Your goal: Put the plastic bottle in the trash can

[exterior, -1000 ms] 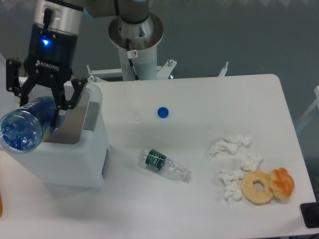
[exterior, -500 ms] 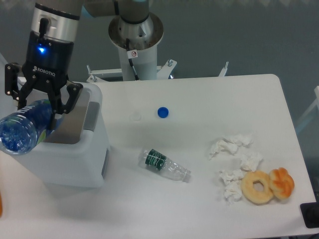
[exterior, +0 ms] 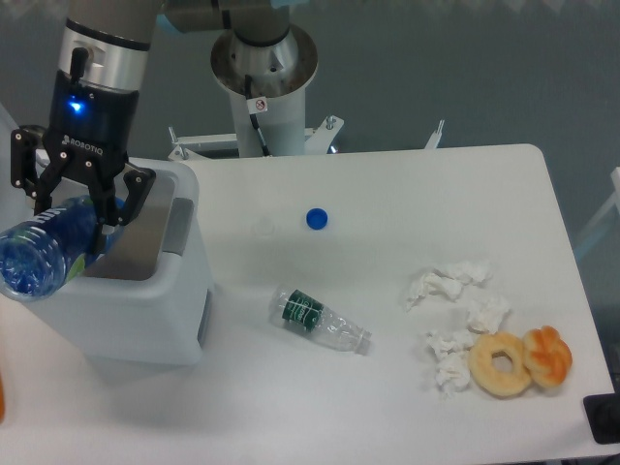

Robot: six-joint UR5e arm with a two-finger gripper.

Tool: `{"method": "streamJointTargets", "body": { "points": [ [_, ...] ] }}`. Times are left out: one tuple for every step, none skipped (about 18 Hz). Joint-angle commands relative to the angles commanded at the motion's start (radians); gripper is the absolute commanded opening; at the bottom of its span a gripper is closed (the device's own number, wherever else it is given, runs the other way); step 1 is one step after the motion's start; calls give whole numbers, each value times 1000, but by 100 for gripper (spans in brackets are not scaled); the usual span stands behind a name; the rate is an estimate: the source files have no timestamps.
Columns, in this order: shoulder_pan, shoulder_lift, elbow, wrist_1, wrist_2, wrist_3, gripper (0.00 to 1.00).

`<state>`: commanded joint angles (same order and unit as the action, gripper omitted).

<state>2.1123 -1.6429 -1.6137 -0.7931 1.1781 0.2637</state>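
Claw clamped on plastic bottle, above trash can opening.

Robotics lab, arm pedestal bolted behind a plain white table, grey backdrop wall

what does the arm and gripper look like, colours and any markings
The black two-finger gripper carries white ROBOTIQ lettering and a lit blue light on its body. Above it sits a silver-grey cylindrical wrist section with a black cable. The arm's round light-grey base column bears a small red-and-white sticker.
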Motion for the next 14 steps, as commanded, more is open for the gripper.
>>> {"method": "streamJointTargets", "body": {
  "points": [
    [-2,0,-2,0,0,9,95],
    [-2,2,-2,0,0,12,100],
    [-2,2,-3,0,0,12,100],
    [-2,3,-3,0,0,12,100],
    [-2,6,-3,0,0,12,100],
    [-2,9,-3,0,0,12,100],
    [-2,12,-3,-2,0,12,100],
    [-2,15,-2,-2,0,12,100],
    [-2,18,1,-2,0,11,100],
    [-2,18,5,-3,0,14,100],
    [0,20,14,-5,0,12,100],
    [2,21,23,-6,3,15,100],
    [9,18,24,-8,3,25,100],
    [24,18,25,-8,5,44,100]
  ]
}}
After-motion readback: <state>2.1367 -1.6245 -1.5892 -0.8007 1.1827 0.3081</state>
